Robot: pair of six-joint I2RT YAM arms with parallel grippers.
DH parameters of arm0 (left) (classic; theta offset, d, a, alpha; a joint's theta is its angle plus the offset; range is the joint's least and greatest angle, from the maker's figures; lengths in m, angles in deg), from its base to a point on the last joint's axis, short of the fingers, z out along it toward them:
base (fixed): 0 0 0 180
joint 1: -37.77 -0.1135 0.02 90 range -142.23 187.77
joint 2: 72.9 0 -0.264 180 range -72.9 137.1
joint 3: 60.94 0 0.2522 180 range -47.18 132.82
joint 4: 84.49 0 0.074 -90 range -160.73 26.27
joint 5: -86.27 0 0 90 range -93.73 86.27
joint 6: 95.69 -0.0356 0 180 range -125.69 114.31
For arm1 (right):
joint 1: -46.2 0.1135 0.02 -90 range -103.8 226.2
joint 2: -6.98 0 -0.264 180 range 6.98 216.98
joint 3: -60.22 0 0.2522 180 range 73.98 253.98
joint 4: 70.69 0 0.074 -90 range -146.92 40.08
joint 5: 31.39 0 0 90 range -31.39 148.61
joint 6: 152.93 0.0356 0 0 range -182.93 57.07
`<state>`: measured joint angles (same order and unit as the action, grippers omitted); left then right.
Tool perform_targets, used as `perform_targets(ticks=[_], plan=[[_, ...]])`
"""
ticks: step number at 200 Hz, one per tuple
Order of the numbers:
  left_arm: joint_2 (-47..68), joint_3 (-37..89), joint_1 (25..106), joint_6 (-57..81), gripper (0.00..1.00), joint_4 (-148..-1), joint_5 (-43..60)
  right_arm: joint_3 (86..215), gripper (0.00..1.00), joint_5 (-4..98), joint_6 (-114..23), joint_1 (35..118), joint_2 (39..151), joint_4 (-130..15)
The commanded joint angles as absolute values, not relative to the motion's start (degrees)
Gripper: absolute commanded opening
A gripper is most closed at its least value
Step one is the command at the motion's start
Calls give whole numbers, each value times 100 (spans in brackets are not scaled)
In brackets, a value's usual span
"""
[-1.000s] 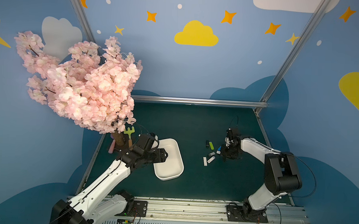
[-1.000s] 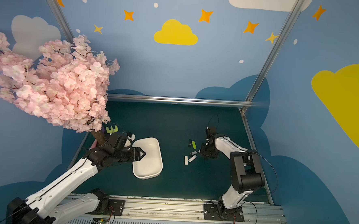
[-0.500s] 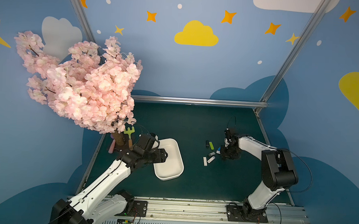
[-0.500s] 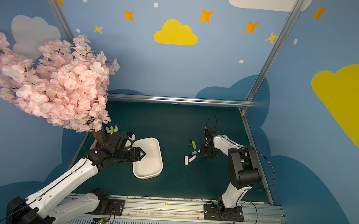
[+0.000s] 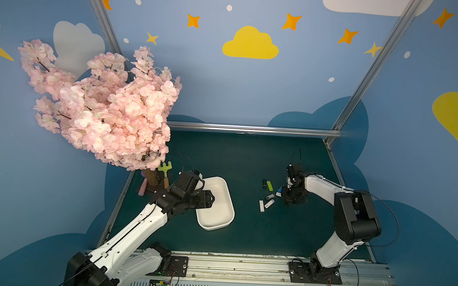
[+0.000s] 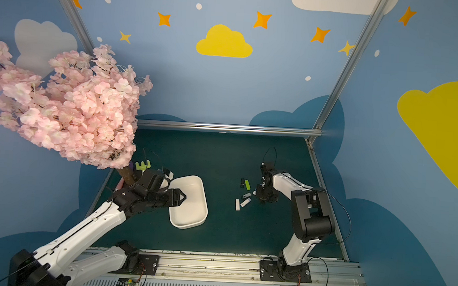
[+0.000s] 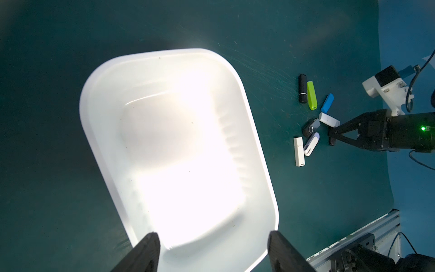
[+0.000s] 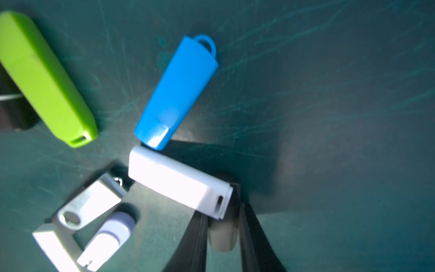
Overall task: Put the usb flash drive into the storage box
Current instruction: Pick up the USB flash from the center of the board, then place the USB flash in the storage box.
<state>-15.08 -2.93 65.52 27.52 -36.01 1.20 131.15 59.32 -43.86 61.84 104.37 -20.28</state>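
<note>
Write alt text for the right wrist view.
The right gripper is closed on a small grey flash drive, with the end of a white drive right at its fingertips. Nearby, a blue drive, a green drive and several silver and white drives rest on the scratched green mat.

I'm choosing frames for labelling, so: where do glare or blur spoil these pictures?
Left wrist view: glare blows the inside of the storage box out to white. Right wrist view: close range blurs the grey drive pinched in the right gripper. Both top views: evenly lit, sharp.
</note>
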Motion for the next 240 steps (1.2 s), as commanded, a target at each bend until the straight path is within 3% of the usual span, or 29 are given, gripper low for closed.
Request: perform_targets(ticks=[1,39,63,116,180,240], plan=[[-1453,-161,6577,2682,76,-3452,95,13023,22,6057,-4377,6148,9940,-1771],[-1407,-44,6574,2665,76,-3439,-4,12979,22,6208,-4368,6114,9166,-1530],[-1403,42,6577,2651,76,-3334,-1,12908,22,5561,-4468,6259,8522,-1767],[-1611,-32,6572,2727,77,-3272,-456,13095,23,4992,-4091,8370,7981,-2855],[-1914,-153,6554,2863,76,-3128,-966,14405,22,4937,-3692,10183,9972,-3557],[-2412,-342,6447,2935,78,-3101,-1210,15937,23,4871,-3532,10573,11971,-3274]])
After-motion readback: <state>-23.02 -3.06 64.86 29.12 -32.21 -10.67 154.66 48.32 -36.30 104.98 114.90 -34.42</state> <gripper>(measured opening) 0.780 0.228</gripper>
